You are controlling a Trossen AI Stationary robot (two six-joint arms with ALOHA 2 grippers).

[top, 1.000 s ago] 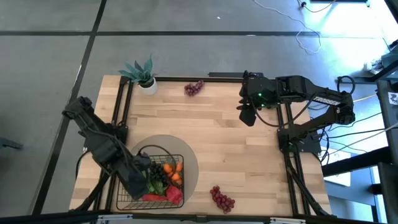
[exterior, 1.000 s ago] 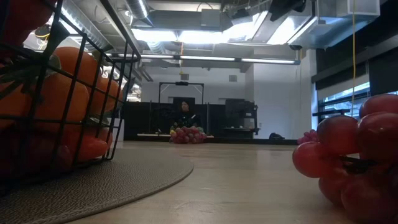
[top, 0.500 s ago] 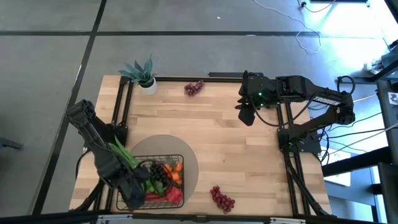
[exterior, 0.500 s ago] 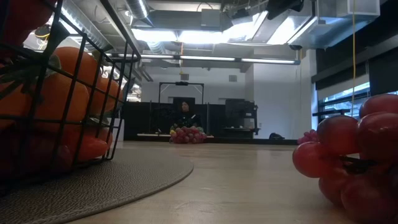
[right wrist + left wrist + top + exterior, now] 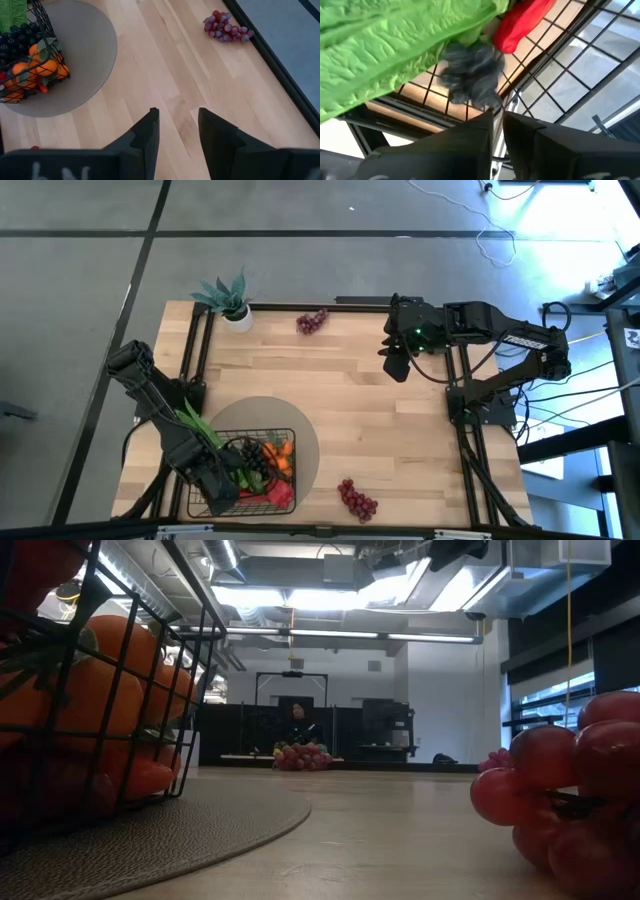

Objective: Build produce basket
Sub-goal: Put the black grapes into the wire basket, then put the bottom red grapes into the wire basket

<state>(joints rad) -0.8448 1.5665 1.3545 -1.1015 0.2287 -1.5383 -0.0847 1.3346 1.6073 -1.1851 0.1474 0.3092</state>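
Left gripper (image 5: 217,482) is held above the near-left corner of the basket (image 5: 291,432). On its wrist cam the fingers (image 5: 470,145) are all but pressed together, just a hairline slit, and I see nothing in it. Right ahead of them: basket mesh, a broad green pod (image 5: 395,45), a red pepper (image 5: 522,22) and a blurred dark lump I can't identify.

Right gripper (image 5: 396,366) hangs over the far-right part of the table (image 5: 400,450), well apart from the basket. Its fingers (image 5: 147,132) are spread with only bare wood between them, holding nothing.

The basket sits on the grey mat (image 5: 306,435) at the near-left of the table. In it:
- green pods (image 5: 196,426), sticking out over the left rim
- dark grapes (image 5: 254,461) in the middle
- tangerines (image 5: 281,456) on the right side
- red pepper (image 5: 277,493) along the near edge

Outside the basket:
- red grapes (image 5: 357,500) on the wood near the front edge, right of the mat, apart from it
- a second bunch (image 5: 312,321) at the far edge, near the plant (image 5: 230,298) in the far-left corner

The low cam shows tangerines (image 5: 120,670) behind the basket wire on the left and the near red grapes up close on the right. A person (image 5: 298,721) sits in the room behind.
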